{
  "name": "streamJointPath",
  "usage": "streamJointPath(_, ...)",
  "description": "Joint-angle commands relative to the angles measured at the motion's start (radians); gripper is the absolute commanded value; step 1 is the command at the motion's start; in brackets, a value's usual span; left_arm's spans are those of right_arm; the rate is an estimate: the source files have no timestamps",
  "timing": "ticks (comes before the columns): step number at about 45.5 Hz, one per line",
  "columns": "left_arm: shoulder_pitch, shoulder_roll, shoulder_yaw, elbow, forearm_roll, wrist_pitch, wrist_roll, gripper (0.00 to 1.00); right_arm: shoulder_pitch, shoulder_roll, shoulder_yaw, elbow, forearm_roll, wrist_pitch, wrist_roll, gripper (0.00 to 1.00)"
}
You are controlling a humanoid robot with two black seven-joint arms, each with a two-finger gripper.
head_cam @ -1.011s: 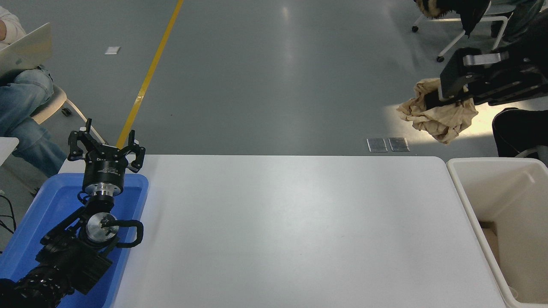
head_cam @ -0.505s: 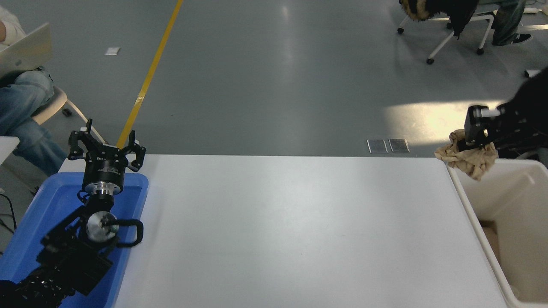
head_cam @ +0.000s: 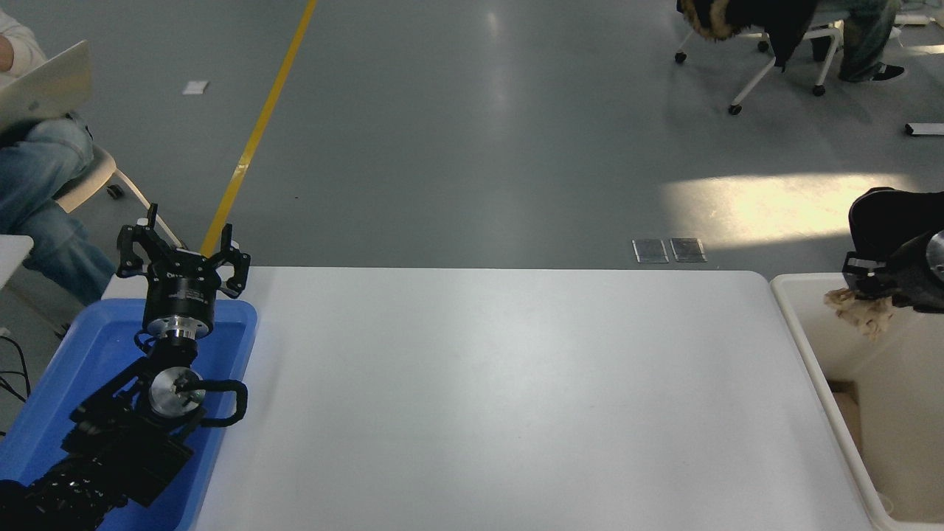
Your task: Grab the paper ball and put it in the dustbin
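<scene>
right gripper (head_cam: 861, 284) now lower over dustbin (head_cam: 804, 346), jaws clamped on paper ball (head_cam: 859, 313), left gripper (head_cam: 181, 254) parked, jaws apart

Our left claw (head_cam: 182, 254) parked lower left, fingers spread, our right claw (head_cam: 864, 284) at right edge, pinched shut

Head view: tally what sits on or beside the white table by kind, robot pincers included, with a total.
Paper ball: 1, held in the right pincer above the dustbin
Dustbin: 1, cream-white, at the table's right end
Blue tray: 1, at the left end
Pincers: 2, the left pincer open over the blue tray
Total: 5
</scene>
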Motion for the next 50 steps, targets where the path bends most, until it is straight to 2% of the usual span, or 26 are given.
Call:
streamJointPath(1,0.0,0.0,0.0,0.0,0.0,0.0,0.0,0.99,-0.342,0.06,0.11,-0.314,0.068,-0.109,-0.005,0.0)
streamJointPath(9,0.0,0.0,0.0,0.0,0.0,-0.002,0.0,0.99,-0.524,0.106,0.145,-0.515,0.131,-0.142,-0.006,0.0)
streamJointPath(15,-0.002,0.0,0.0,0.0,0.0,0.0,0.0,0.99,-0.597,0.125,0.174,-0.564,0.203,-0.176,-0.006,0.0)
streamJointPath(27,-0.002,0.0,0.0,0.0,0.0,0.0,0.0,0.99,-0.719,0.197,0.231,-0.656,0.211,-0.225,-0.013,0.0)
streamJointPath(36,-0.002,0.0,0.0,0.0,0.0,0.0,0.0,0.99,-0.739,0.204,0.269,-0.656,0.212,-0.225,-0.013,0.01)
streamJointPath(37,0.0,0.0,0.0,0.0,0.0,0.0,0.0,0.99,-0.739,0.204,0.269,-0.654,0.212,-0.225,-0.013,0.13)
streamJointPath(38,0.0,0.0,0.0,0.0,0.002,0.0,0.0,0.99,-0.739,0.204,0.269,-0.651,0.212,-0.225,-0.011,0.31)
streamJointPath(40,-0.002,0.0,0.0,0.0,0.0,0.0,0.0,0.99,-0.738,0.203,0.271,-0.65,0.214,-0.23,-0.011,0.76)
streamJointPath(41,0.0,0.0,0.0,0.0,0.0,0.0,0.0,0.99,-0.736,0.201,0.272,-0.647,0.214,-0.239,-0.01,0.94)
streamJointPath(42,0.0,0.0,0.0,0.0,0.0,0.0,0.0,0.99,-0.733,0.201,0.274,-0.642,0.214,-0.239,-0.008,1.0)
streamJointPath(50,0.0,0.0,0.0,0.0,0.0,0.0,0.0,0.99,-0.724,0.2,0.321,-0.618,0.214,-0.236,-0.008,1.0)
